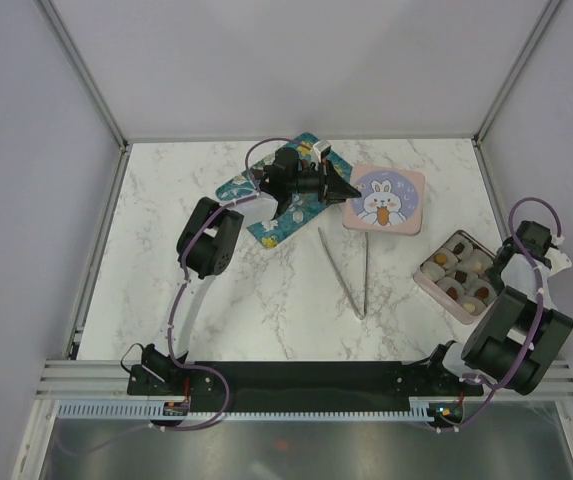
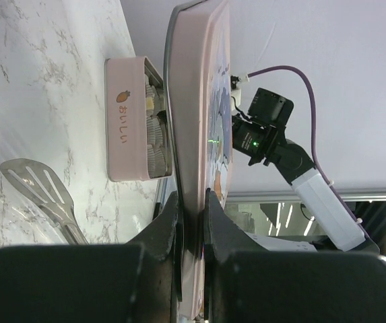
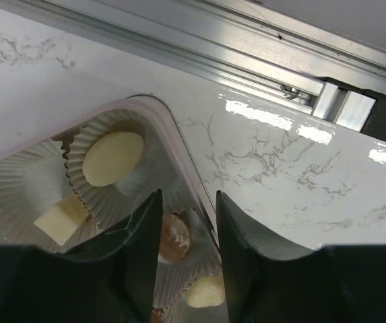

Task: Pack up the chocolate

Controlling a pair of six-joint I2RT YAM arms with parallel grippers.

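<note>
The chocolate (image 3: 112, 158) lies in pleated paper cups (image 3: 14, 185) inside the open pink tin (image 2: 122, 128) at the right of the tabletop (image 1: 216, 310), cream and brown pieces side by side. The pieces look light, smooth and easy to scuff, so they likely want a gentle pinch across their sides or a lift by the cup, best with the tongs (image 1: 361, 300) lying nearby. The left tool (image 2: 193, 208) is pressed together on the edge of the bunny-printed lid (image 2: 199, 101), holding it about level; that thin, stiff sheet could pivot in such a narrow bite. The right tool (image 3: 187, 202) stands spread astride the tin's wall, not visibly pinching it.
</note>
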